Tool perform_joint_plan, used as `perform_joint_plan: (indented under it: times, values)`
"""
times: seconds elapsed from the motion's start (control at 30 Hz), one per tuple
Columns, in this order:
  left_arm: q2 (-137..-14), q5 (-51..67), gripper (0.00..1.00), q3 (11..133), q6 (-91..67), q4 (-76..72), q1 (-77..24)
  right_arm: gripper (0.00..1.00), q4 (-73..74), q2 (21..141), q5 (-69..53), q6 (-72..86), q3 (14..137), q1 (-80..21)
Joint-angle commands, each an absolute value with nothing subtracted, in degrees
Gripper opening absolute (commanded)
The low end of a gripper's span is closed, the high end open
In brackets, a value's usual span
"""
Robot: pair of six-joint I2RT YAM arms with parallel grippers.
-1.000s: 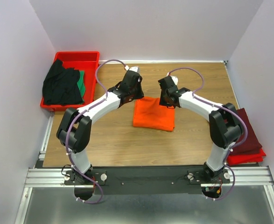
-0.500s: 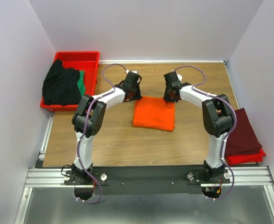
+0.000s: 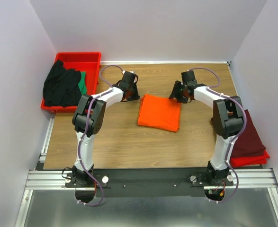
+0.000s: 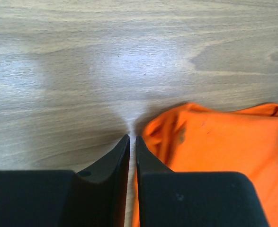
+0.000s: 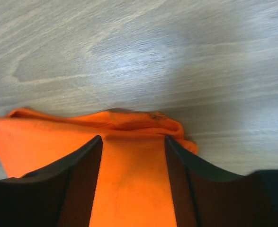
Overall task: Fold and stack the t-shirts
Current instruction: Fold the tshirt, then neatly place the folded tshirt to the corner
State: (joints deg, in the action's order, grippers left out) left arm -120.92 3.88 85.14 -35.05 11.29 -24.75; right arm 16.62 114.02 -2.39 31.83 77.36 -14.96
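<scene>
The left fingers (image 4: 124,147) and right fingers (image 5: 84,165) have been drawn outward from the orange t-shirt (image 3: 159,112), which is laid folded at the middle of the desk (image 3: 115,137). The left pair is pressed nearly together just off its far left corner. The right pair is spread wide over its far right corner.

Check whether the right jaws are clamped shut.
No, the right wrist view shows the right jaws spread wide apart, with the orange shirt lying in the gap between them.
</scene>
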Motion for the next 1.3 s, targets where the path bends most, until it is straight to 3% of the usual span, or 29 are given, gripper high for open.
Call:
perform_joint_plan:
  times: [0.0, 0.2, 0.63, 0.9, 1.27]
  values:
    - [-119.01, 4.84, 0.17, 88.68, -34.37, 12.91, -24.43, 0.67, 15.29, 108.47, -5.27, 32.6, 75.32, -13.19]
    - [-114.44, 2.46, 0.24, 89.83, -32.96, 15.73, -24.26, 0.82, 15.38, 100.12, -4.39, 34.01, 70.06, -12.39]
    - [-103.01, 5.18, 0.26, 72.18, -30.94, 13.02, -32.95, 0.82, 14.42, 89.83, -4.3, 35.77, 51.17, -12.39]
    - [-105.2, 5.45, 0.25, 65.22, -32.69, 9.41, -37.79, 0.82, 8.44, 92.19, -10.89, 37.26, 47.2, -12.92]
    - [-106.52, 4.48, 0.24, 61.88, -32.96, 8.97, -38.76, 0.77, 5.01, 96.76, -9.41, 40.69, 45.53, -17.4]
